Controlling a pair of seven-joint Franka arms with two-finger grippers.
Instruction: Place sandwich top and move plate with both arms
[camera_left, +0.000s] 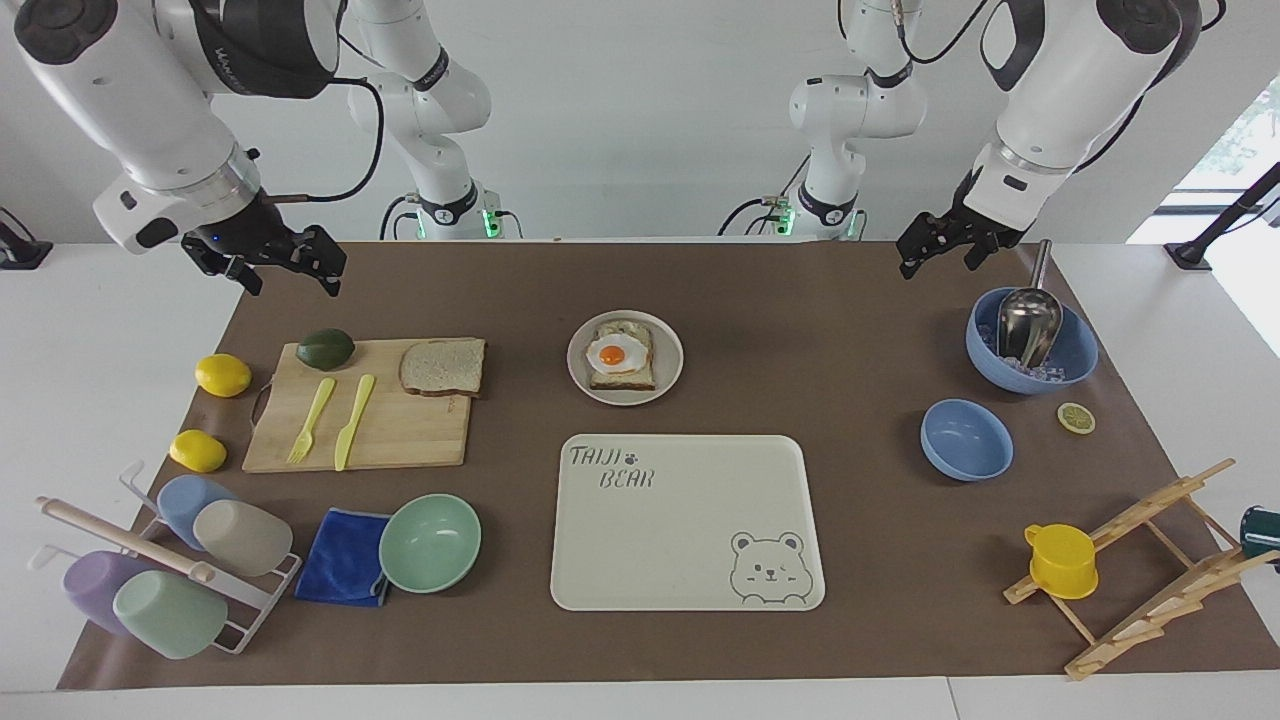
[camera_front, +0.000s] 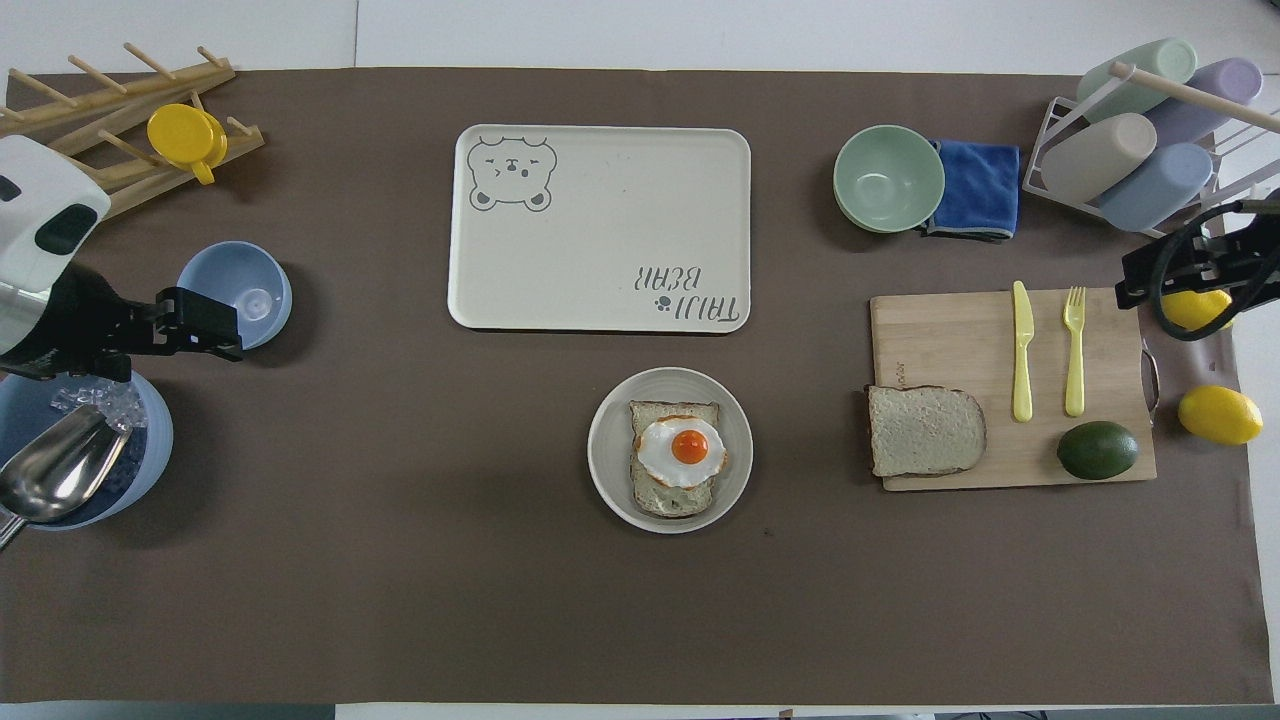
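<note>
The bear-printed tray lies on the desk at the edge farthest from the robots, and just nearer to them sits the plate, carrying an egg-topped bread slice. Toward the right arm's end, the sandwich top rests flat on the cutting board, at its corner nearest the plate. The right pincer hangs wide and empty near the cutting board, while the left pincer hangs wide and empty near the scoop bowl.

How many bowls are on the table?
3: a mint-green bowl beside the blue cloth, a small blue bowl, and a larger blue bowl holding ice and a metal scoop.
</note>
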